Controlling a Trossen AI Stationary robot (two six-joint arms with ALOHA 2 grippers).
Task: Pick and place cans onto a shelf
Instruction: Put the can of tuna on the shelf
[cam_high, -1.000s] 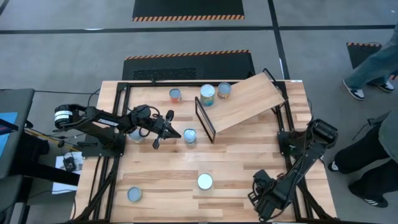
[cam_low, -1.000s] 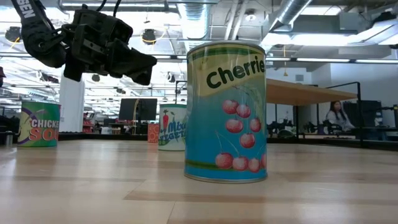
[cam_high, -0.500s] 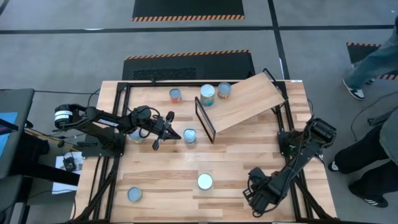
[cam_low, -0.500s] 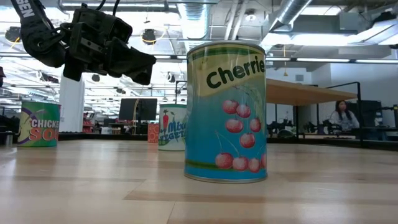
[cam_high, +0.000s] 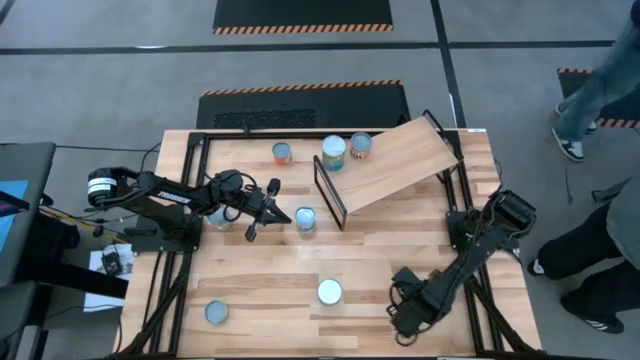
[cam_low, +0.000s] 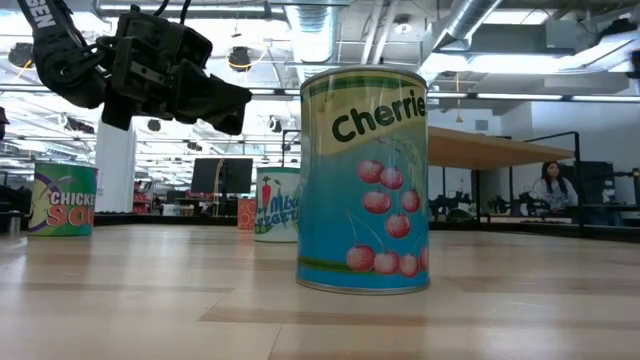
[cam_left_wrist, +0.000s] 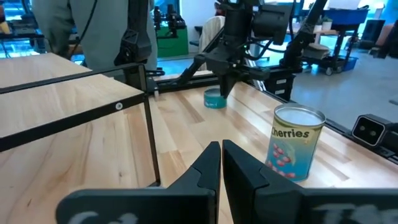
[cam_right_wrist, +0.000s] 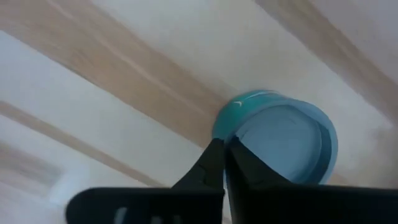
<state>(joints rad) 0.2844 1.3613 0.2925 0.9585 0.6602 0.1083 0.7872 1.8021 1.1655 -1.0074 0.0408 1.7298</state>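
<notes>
My right gripper is shut and points down at the rim of a low teal can with a pale-blue lid, near the table's front edge. The left wrist view shows that gripper right over the can; in the high view the arm hides it. My left gripper is shut, held level above the table beside a can. A Cherries can stands upright near the front. Three cans stand at the back beside the slanted shelf. My right gripper's shut fingertips stand at the teal can's rim, coming from above and pointing down. I cannot tell whether they touch it. The can stands flat on the table.
Another can stands at the near left corner, and one sits partly under the left arm. A black frame runs along the table's sides. People stand beyond the right edge. Bare planks lie mid-table.
My right gripper has moved a little toward the table's left edge along the front, staying pointed down. My left arm and all the cans that show have kept still.
</notes>
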